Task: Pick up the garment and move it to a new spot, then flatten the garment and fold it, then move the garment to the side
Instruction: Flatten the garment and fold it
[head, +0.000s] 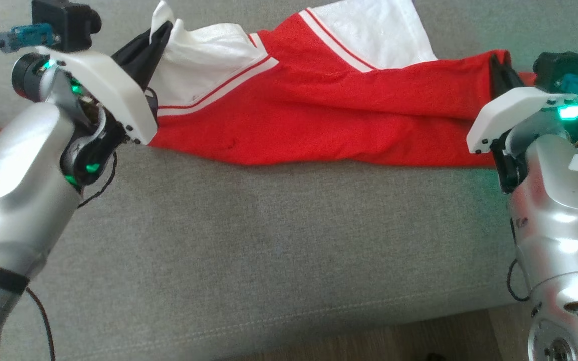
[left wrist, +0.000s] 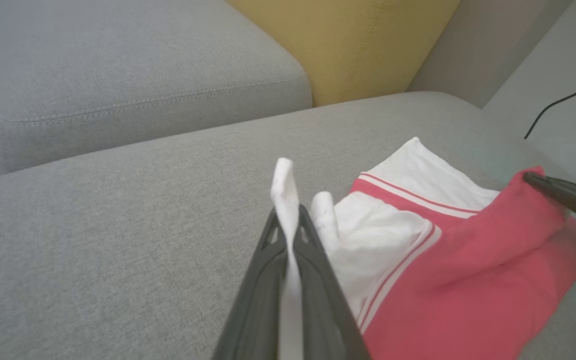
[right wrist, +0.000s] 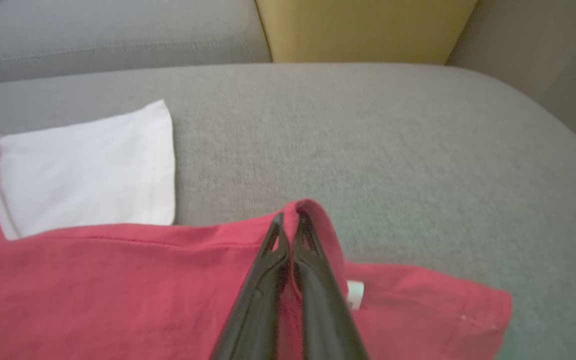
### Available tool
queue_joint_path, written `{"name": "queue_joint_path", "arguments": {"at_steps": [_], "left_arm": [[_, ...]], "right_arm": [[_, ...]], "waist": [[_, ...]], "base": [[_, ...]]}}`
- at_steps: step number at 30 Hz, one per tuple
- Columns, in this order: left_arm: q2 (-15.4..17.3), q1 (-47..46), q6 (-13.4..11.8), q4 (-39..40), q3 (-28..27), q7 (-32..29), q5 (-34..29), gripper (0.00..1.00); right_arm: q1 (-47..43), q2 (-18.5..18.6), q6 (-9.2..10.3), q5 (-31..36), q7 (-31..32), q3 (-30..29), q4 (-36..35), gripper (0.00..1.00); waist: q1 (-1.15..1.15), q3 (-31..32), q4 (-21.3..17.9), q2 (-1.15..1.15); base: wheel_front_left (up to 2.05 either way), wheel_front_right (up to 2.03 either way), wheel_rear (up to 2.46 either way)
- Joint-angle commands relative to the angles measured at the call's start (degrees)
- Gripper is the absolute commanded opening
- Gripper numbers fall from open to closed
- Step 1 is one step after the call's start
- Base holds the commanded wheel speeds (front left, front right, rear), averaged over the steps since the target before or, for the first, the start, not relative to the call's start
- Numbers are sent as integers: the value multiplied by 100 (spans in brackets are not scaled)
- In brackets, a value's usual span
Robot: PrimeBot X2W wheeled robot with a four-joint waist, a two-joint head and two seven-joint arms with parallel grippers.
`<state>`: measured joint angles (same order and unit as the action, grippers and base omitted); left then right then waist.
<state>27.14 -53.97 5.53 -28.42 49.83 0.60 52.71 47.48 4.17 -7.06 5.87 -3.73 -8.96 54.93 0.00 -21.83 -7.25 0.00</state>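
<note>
On the left gripper point(left wrist: 286, 219), the jaws are pinched fully together on a white sleeve fold of the red-and-white striped cloth garment point(head: 319, 115). On the right gripper point(right wrist: 288, 221), the jaws are likewise closed, on the garment's red edge at the opposite end. The garment lies stretched between them across the grey woven sofa cushion point(head: 269, 240). To flatten it well, I judge both arms should draw apart evenly, taut without straining the cloth, then lower together.
</note>
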Motion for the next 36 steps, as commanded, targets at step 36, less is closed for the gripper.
{"name": "queue_joint_path", "arguments": {"at_steps": [36], "left_arm": [[1154,640,-2416,4093,-1680,586,91,0]], "right_arm": [[-903,1665,-43,-1777,1201,643,-5712,0]], "waist": [[0,2647,599,0]], "base": [[0,0,0]]}}
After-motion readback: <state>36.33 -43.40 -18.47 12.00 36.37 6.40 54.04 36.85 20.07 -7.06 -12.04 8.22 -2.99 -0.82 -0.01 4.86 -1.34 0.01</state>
